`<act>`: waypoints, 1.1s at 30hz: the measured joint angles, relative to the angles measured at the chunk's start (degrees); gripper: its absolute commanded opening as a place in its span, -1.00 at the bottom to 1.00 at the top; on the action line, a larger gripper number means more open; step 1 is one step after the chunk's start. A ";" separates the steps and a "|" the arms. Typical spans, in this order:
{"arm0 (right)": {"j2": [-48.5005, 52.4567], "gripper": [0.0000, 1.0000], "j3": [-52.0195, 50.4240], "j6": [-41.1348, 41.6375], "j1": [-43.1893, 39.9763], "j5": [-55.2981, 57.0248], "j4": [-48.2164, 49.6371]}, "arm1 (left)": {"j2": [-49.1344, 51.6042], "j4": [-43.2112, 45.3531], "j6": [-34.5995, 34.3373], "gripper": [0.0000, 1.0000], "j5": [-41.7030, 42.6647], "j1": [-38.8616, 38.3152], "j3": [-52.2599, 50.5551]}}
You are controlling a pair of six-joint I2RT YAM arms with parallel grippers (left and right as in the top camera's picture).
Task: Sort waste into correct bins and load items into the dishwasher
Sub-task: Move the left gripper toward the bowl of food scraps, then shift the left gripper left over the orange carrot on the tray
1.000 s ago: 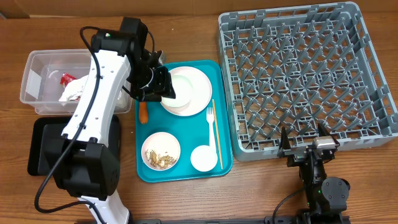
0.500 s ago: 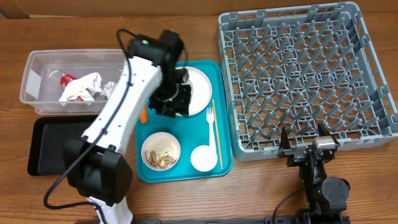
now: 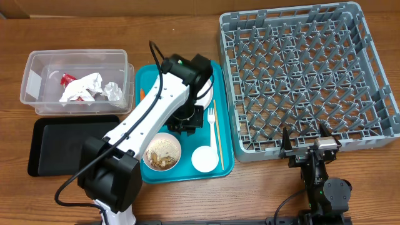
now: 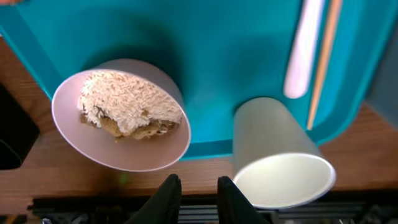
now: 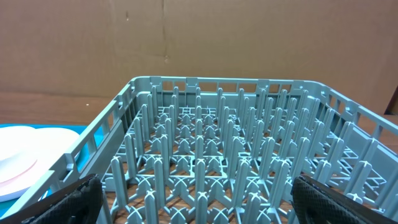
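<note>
My left gripper (image 3: 186, 122) hovers over the teal tray (image 3: 147, 176), its black fingers (image 4: 166, 198) a narrow gap apart with nothing between them. Just ahead of it in the left wrist view are a white bowl (image 4: 121, 115) of rice and nut scraps and a small white cup (image 4: 280, 163) standing upright. The white fork (image 3: 211, 120) and the wooden stick (image 3: 218, 134) lie on the tray's right side. My left arm hides most of the white plate (image 3: 207, 95), and only a sliver of the orange carrot (image 3: 142, 94) shows. My right gripper (image 5: 199, 199) stands wide open and empty at the near wall of the grey dish rack (image 3: 306, 75).
The clear tub (image 3: 75, 62) at the left holds crumpled white napkins (image 3: 87, 87) and a red wrapper (image 3: 65, 79). An empty black tray (image 3: 69, 145) lies in front of it. The teal tray's right edge runs close to the dish rack.
My left arm has swung right and toward the front, from the plate's left side to the middle of the teal tray. Its fingers have drawn closer together. The right arm has not moved.
</note>
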 measured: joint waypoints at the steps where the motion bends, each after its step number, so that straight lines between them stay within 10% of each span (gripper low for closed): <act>1: 0.00 1.00 0.00 -0.02 0.00 0.00 -0.04 | -0.02 0.70 -0.48 -0.54 -0.28 0.00 -1.42; 33: 0.00 1.00 0.00 0.00 0.00 -0.02 -0.04 | -0.04 13.25 -7.58 -0.25 -1.73 0.00 -13.07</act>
